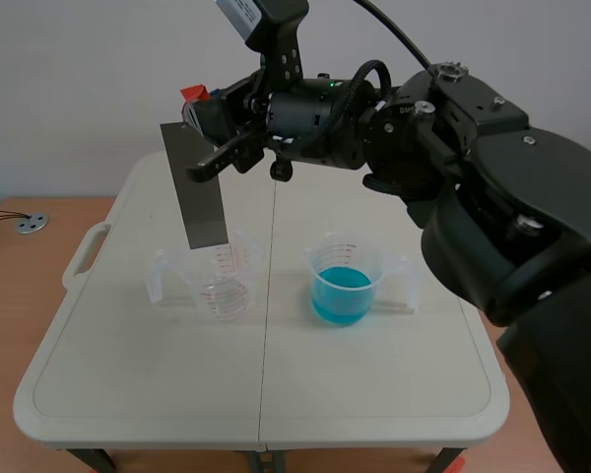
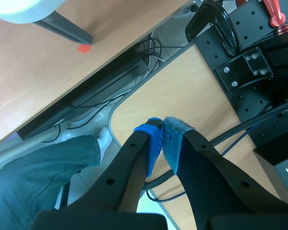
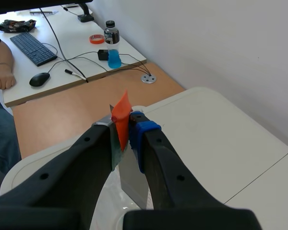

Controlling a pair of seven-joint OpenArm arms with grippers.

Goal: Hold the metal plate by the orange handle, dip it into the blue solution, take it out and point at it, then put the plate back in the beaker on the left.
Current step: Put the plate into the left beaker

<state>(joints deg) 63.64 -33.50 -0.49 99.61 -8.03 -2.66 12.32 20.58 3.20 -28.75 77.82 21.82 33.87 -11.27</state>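
Note:
My right gripper [image 1: 205, 110] reaches in from the right, high over the table's left half, shut on the orange handle [image 1: 193, 95] of the grey metal plate [image 1: 197, 187]. The plate hangs slightly tilted, its lower edge at about the rim of the clear left beaker [image 1: 220, 281]. The right beaker [image 1: 343, 281] holds blue solution and stands apart from the plate. In the right wrist view the orange handle [image 3: 121, 114] is pinched between the fingers of my right gripper [image 3: 126, 125], with the plate [image 3: 134, 179] below. My left gripper [image 2: 162, 136] is shut on nothing, off the table.
The white folding table [image 1: 128, 394] has a carry handle [image 1: 84, 254] at its left edge. Beyond it lies a white desk with a keyboard [image 3: 33, 47], a bottle [image 3: 113, 40] and a person's hand [image 3: 2, 79]. A person's leg [image 2: 33, 172] shows under my left gripper.

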